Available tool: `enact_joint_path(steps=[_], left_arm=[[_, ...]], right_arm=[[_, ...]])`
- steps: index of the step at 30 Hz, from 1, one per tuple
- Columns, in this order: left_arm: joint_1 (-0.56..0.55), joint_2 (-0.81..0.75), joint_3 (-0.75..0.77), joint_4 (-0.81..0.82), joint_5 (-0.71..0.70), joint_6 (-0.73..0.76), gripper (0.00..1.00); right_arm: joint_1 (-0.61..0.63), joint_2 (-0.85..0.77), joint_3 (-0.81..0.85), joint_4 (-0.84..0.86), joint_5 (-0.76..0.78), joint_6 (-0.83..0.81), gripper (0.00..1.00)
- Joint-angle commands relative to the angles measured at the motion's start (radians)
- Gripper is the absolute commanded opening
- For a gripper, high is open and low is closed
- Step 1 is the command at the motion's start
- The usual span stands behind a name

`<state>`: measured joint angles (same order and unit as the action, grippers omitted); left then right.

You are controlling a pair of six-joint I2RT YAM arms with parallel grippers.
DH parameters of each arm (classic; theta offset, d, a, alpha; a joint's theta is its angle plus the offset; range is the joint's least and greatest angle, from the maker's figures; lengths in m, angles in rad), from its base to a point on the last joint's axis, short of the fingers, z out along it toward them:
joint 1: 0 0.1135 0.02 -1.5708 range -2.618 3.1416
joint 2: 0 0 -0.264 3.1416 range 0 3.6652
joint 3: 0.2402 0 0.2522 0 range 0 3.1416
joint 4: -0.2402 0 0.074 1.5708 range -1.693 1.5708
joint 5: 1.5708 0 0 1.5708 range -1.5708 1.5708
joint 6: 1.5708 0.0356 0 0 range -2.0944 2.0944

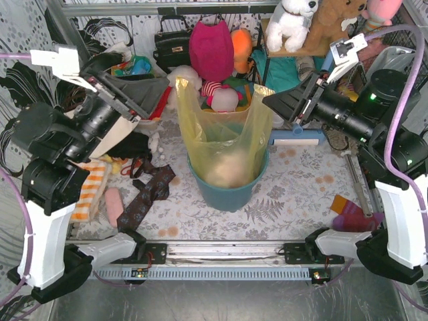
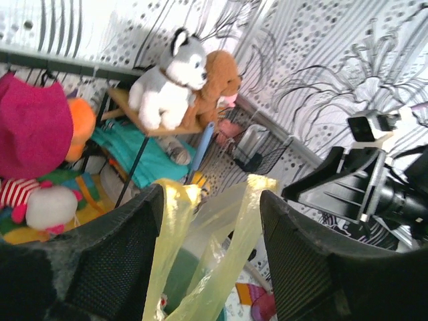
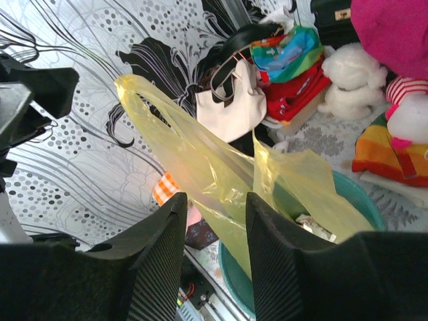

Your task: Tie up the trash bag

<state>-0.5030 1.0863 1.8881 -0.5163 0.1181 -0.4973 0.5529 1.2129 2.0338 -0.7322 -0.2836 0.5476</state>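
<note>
The trash bag (image 1: pixel 227 127), thin yellow-green plastic, stands in a round teal bin (image 1: pixel 227 195) at mid-table, with pale crumpled paper showing through it. Its two top handles stick up. My left gripper (image 1: pixel 164 90) is at the bag's left handle. In the left wrist view it (image 2: pixel 210 197) is open wide, and two strips of the bag (image 2: pixel 234 227) rise loose between the fingers (image 2: pixel 114 261). My right gripper (image 1: pixel 267 101) is at the right handle. In the right wrist view it (image 3: pixel 215 200) is open, and the bag's plastic (image 3: pixel 214 160) lies just beyond the gap.
Soft toys (image 1: pixel 214 47), a black handbag (image 1: pixel 170 43) and a cream tote (image 3: pixel 234 103) crowd the back. A dark patterned tie (image 1: pixel 144 194) and an orange checked cloth (image 1: pixel 90 190) lie left of the bin. A coloured sock (image 1: pixel 351 214) lies at the right.
</note>
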Motion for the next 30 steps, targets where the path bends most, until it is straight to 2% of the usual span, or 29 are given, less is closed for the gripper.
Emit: enact_joint_path(steps=[1, 5, 11, 14, 18, 26, 30], left_arm=[[0.004, -0.006, 0.045, 0.066, 0.112, 0.049, 0.68], [0.003, -0.019, -0.024, 0.15, 0.237, 0.015, 0.65], [0.004, -0.059, -0.181, 0.352, 0.437, -0.068, 0.62], [0.003, -0.064, -0.235, 0.42, 0.494, -0.123, 0.61], [0.003, -0.062, -0.318, 0.52, 0.561, -0.195, 0.61], [-0.008, -0.018, -0.365, 0.66, 0.612, -0.279, 0.62], [-0.047, 0.011, -0.337, 0.625, 0.594, -0.23, 0.62]], right_arm=[[-0.002, 0.023, 0.088, 0.017, -0.028, -0.046, 0.42], [-0.002, 0.056, 0.15, -0.008, -0.039, -0.083, 0.48], [-0.002, 0.151, 0.341, -0.147, 0.013, -0.169, 0.52], [-0.002, 0.178, 0.355, -0.184, 0.038, -0.196, 0.54], [-0.002, 0.162, 0.293, -0.193, 0.094, -0.227, 0.54], [-0.002, 0.116, 0.157, -0.129, 0.076, -0.232, 0.38], [-0.002, 0.091, 0.101, -0.081, 0.039, -0.226, 0.14]])
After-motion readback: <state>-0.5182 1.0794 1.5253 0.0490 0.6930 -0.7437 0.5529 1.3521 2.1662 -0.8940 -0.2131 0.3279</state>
